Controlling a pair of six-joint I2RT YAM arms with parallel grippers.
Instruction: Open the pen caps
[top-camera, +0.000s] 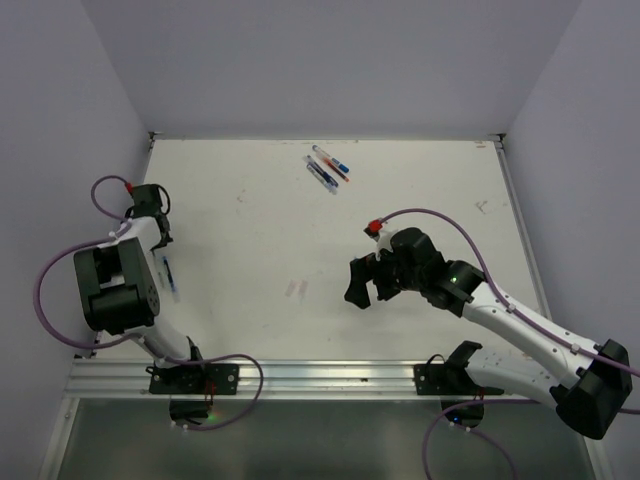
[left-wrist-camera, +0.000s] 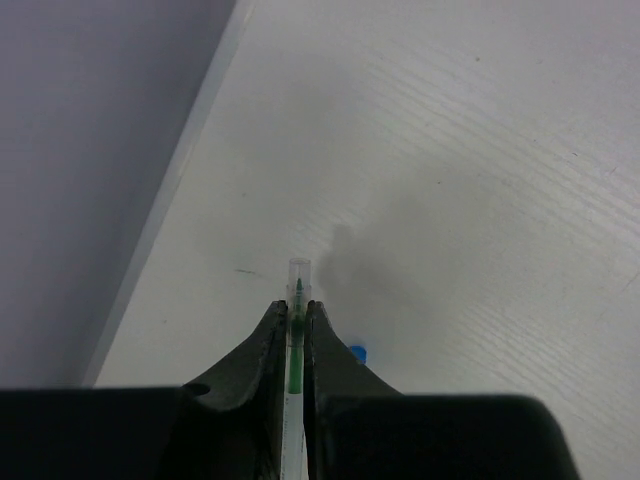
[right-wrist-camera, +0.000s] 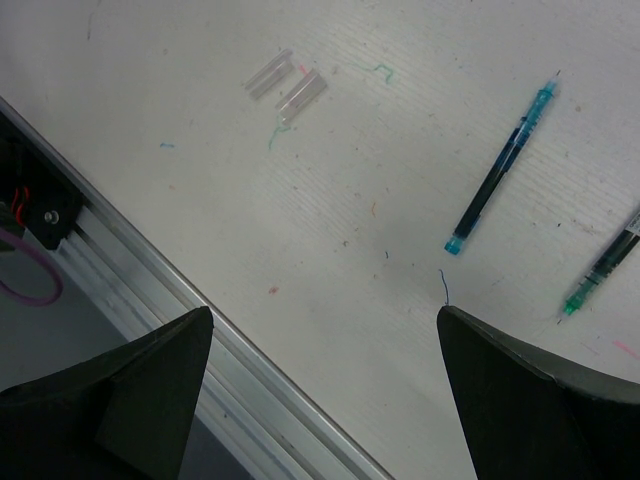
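Observation:
My left gripper (left-wrist-camera: 294, 305) is shut on a thin pen (left-wrist-camera: 297, 340) with a green tip. A clear pen cap (left-wrist-camera: 299, 270) covers that tip and sticks out past the fingertips. From above, this gripper (top-camera: 155, 222) sits at the table's left side by the wall. My right gripper (top-camera: 366, 283) hangs open over the middle, and its jaws (right-wrist-camera: 325, 312) stand wide with nothing between them. Two loose clear caps (right-wrist-camera: 286, 86) lie on the table (top-camera: 296, 289). A blue pen (right-wrist-camera: 500, 170) and a green-tipped pen (right-wrist-camera: 605, 265) lie bare beyond them.
Four more pens (top-camera: 328, 168) lie close together at the back of the table. A small blue piece (left-wrist-camera: 357, 351) rests on the table just right of my left fingers. The metal rail (right-wrist-camera: 150, 270) runs along the near edge. Walls close in the left, back and right sides.

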